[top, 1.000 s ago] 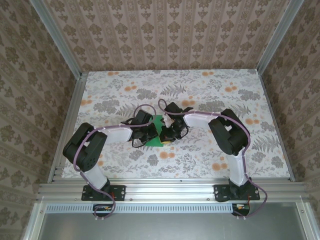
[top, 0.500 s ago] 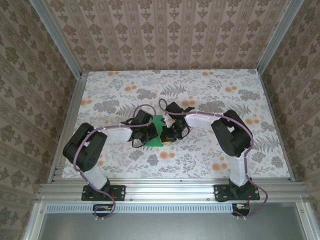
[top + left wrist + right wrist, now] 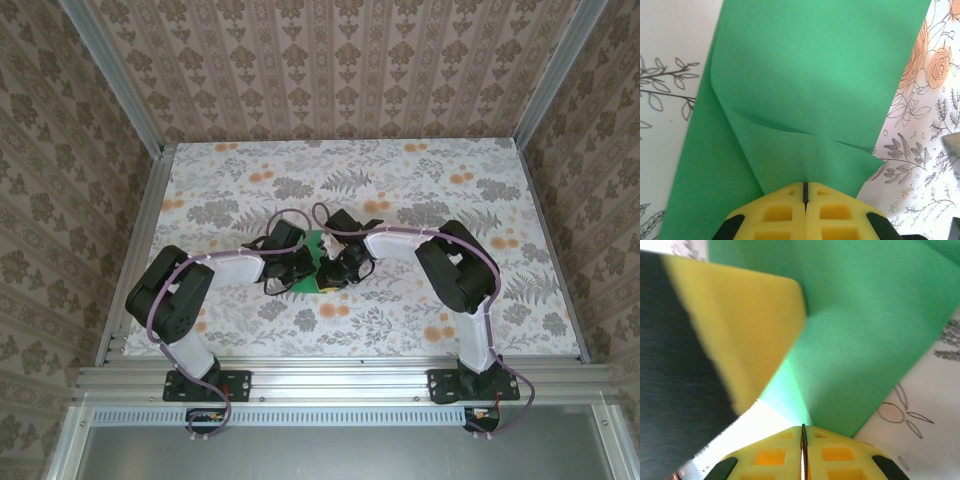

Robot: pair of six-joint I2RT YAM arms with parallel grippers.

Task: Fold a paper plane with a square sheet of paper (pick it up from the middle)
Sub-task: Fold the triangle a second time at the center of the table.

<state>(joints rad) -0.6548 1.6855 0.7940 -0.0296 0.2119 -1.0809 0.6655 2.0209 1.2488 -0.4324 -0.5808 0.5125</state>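
1. Where my two arms meet over the middle of the flowered table (image 3: 430, 170), the green sheet of paper (image 3: 820, 75) lies between them.
2. My left gripper (image 3: 804, 190) has its yellow fingers pressed together, pinching a raised flap of the sheet of paper at their seam.
3. That flap curls up off the rest of the sheet, which lies flat on the table beyond my fingertips.
4. My right gripper (image 3: 803, 432) is closed too, with a lifted part of the paper running into the slit between its fingers.
5. Just beside it, on its left, one yellow finger of my left gripper sits close against the paper.
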